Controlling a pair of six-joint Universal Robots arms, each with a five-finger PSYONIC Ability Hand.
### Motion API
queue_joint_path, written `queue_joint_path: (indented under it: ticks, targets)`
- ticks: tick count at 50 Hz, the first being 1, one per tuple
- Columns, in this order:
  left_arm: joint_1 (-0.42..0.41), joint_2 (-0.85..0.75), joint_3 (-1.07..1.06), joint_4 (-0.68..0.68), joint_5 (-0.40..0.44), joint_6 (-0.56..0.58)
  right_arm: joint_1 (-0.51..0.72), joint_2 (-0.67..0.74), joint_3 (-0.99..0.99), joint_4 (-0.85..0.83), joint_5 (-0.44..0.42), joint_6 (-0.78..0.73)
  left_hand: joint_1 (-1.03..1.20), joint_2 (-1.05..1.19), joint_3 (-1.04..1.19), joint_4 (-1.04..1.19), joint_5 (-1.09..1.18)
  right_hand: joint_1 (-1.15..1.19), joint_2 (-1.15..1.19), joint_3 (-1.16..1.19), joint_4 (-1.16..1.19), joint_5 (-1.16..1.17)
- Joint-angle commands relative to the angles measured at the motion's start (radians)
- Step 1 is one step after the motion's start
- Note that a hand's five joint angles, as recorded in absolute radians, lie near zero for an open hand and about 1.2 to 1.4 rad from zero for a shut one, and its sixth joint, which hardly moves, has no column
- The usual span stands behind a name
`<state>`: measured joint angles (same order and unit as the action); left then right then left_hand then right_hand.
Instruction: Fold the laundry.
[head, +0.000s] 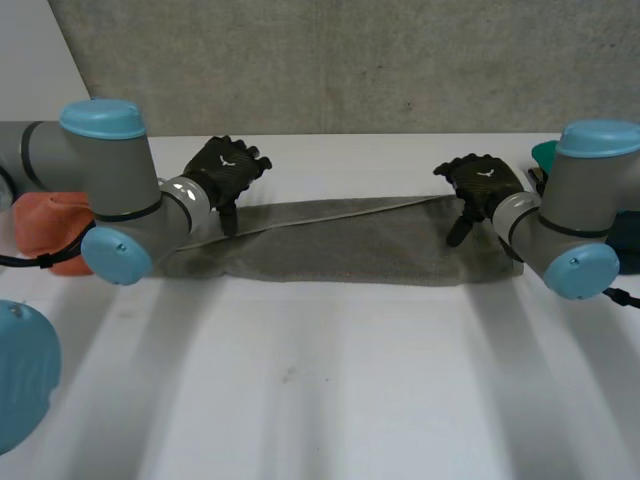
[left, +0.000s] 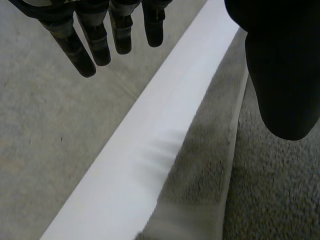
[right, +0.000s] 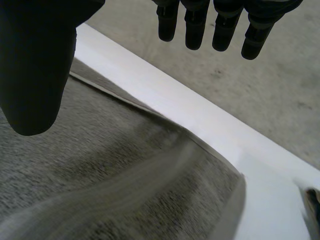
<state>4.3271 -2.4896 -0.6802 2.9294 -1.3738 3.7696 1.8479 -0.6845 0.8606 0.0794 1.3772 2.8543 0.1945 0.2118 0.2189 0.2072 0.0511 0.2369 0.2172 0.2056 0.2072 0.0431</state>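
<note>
I see the grey towel lying flat on the white table, on the far side near the grey wall. It is folded into a long strip that goes from one arm to the other. A light hem line runs on a slant along its top layer.

My left hand is at the towel's left end, by the far edge. In the left wrist view its fingers are straight and apart, and its thumb hangs over the towel. It holds nothing.

My right hand is at the towel's right end, also by the far edge. Its fingers are straight and apart too, with the thumb over the towel. It holds nothing.

An orange cloth lies behind my left arm. A teal thing peeks out behind my right arm. I cannot tell what it is.
</note>
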Motion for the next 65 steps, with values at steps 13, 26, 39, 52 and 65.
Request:
queue_joint_path:
  ticks: [13,26,39,52,65]
  targets:
    - [0.0,-0.32,0.407,-0.176,-0.16,0.177,0.014,0.017,0.055,-0.062,-0.009,-0.066,0.304,0.286,0.279,0.291,0.273,-0.062,-0.043,-0.031,-0.033,-0.043]
    - [0.035,-0.38,0.467,-0.101,-0.117,0.237,0.011,0.023,0.066,-0.066,-0.009,-0.092,0.439,0.421,0.414,0.426,0.408,-0.062,-0.043,-0.031,-0.033,-0.043]
    - [0.035,-0.423,0.527,-0.187,-0.047,0.305,0.005,0.023,0.067,-0.067,0.002,-0.125,0.336,0.319,0.312,0.324,0.305,-0.062,-0.043,-0.031,-0.033,-0.043]
    - [0.04,-0.466,0.573,-0.177,-0.024,0.43,0.014,0.022,0.078,-0.067,0.003,-0.141,0.418,0.401,0.394,0.405,0.387,-0.062,-0.043,-0.031,-0.033,-0.043]
    - [0.042,-0.517,0.654,-0.142,-0.013,0.464,0.021,0.019,0.092,-0.069,0.002,-0.167,0.715,0.697,0.69,0.702,0.684,-0.062,-0.043,-0.031,-0.033,-0.043]
